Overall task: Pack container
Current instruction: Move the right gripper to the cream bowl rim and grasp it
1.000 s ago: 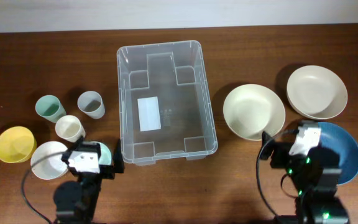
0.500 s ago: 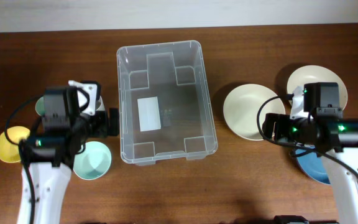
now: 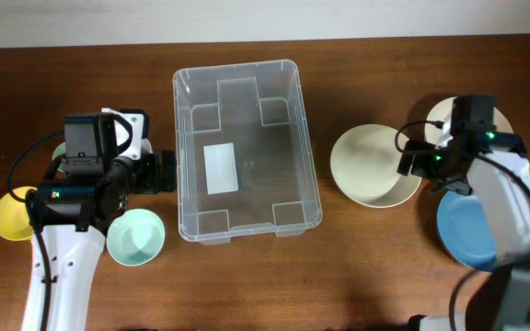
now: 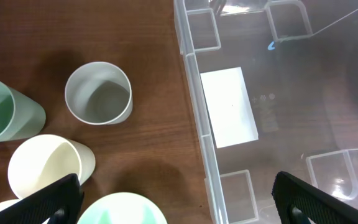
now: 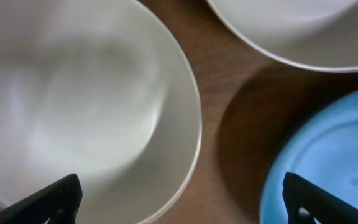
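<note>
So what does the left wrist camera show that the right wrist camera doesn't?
Only the left wrist view shows the clear container with its white label, plus a grey cup, a green cup, a cream cup and the edge of a mint bowl. Only the right wrist view shows a cream bowl, the rim of a second pale bowl and part of a blue plate. Both show the brown wooden table and that arm's own dark fingertips at the bottom corners, spread wide with nothing between them.
</note>
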Controlling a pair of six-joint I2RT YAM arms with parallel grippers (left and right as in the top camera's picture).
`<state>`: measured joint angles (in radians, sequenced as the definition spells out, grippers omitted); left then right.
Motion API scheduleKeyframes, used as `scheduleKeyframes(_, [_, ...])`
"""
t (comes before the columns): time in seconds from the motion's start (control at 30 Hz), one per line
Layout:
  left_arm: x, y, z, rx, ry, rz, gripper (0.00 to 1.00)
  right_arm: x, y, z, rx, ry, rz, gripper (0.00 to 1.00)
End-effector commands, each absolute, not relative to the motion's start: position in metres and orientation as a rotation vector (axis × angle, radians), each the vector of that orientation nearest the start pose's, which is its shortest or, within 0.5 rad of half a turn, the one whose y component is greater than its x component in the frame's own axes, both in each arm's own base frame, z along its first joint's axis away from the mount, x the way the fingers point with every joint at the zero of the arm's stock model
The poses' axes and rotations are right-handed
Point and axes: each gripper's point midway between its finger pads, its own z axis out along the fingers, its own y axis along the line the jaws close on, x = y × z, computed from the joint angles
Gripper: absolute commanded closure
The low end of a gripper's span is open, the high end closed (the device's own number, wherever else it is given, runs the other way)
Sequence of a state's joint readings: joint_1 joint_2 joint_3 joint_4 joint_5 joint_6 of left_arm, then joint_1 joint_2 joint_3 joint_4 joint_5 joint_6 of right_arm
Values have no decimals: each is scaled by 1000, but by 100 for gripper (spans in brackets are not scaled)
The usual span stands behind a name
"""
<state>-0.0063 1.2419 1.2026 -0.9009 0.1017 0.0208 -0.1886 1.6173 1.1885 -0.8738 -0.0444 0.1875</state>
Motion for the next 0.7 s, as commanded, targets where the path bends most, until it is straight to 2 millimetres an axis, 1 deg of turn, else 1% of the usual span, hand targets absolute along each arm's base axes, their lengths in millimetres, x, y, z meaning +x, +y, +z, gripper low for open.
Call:
scheduleKeyframes(0.0, [330, -21, 225, 73, 2483, -135, 1, 350, -57, 78, 552, 2840, 94, 1])
scheduleKeyframes(0.07, [330, -21, 225, 73, 2483, -135, 1, 355, -56, 69, 553, 2846, 104, 1])
scheduleKeyframes(0.13, [331, -21, 225, 73, 2480, -135, 1, 364, -58, 53, 553, 2851, 106, 1])
scheduleKeyframes(0.17, [331, -21, 225, 73, 2480, -135, 1, 365, -58, 48, 555, 2857, 106, 1])
scheduleKeyframes(0.2, [331, -21, 225, 73, 2480, -135, 1, 367, -57, 38, 557, 2871, 118, 1])
scheduleKeyframes(0.3, [331, -21, 225, 74, 2480, -136, 1, 364, -57, 22, 567, 2909, 120, 0])
scheduleKeyframes(0.33, [331, -21, 225, 73, 2480, -135, 1, 363, -56, 18, 571, 2921, 121, 3])
scheduleKeyframes(0.4, [331, -21, 225, 73, 2479, -135, 1, 362, -56, 12, 579, 2935, 120, 4])
scheduleKeyframes(0.5, [331, -21, 225, 74, 2479, -136, 1, 362, -56, 9, 580, 2941, 121, 8])
scheduleKeyframes(0.57, [331, -21, 225, 73, 2480, -136, 1, 363, -56, 9, 579, 2937, 120, 14])
scheduleKeyframes(0.67, [331, -21, 225, 73, 2480, -136, 0, 363, -56, 9, 579, 2937, 120, 30])
